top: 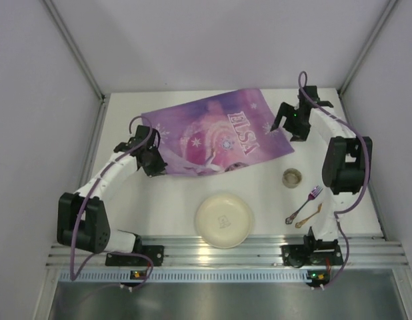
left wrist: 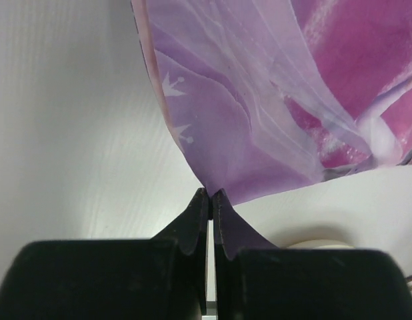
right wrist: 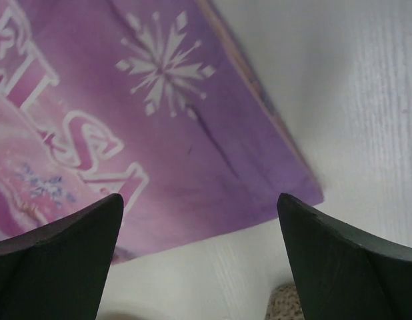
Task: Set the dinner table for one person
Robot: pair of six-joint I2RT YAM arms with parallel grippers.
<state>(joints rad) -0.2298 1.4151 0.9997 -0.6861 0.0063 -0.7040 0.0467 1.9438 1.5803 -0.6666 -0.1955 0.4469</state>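
Placemat [top: 219, 133] fills far dinner table [top: 166, 200]; plate [top: 224, 220], cup [top: 292, 177], cutlery [top: 305, 205] crowd near right; plate–cup gap passable

Both arms [top: 109, 175] have white links, black joints, purple cables [top: 73, 260] and seemingly matte-black fingers [right wrist: 59, 260].

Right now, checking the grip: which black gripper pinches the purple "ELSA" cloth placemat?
The left gripper, shut on a corner of the purple cloth placemat; the right gripper stands open, empty.

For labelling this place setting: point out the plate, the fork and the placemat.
plate [top: 224, 220], top external view, middle of its well.
fork [top: 303, 206], top external view, midway along its handle.
placemat [top: 213, 137], top external view, printed face beside the lettering.
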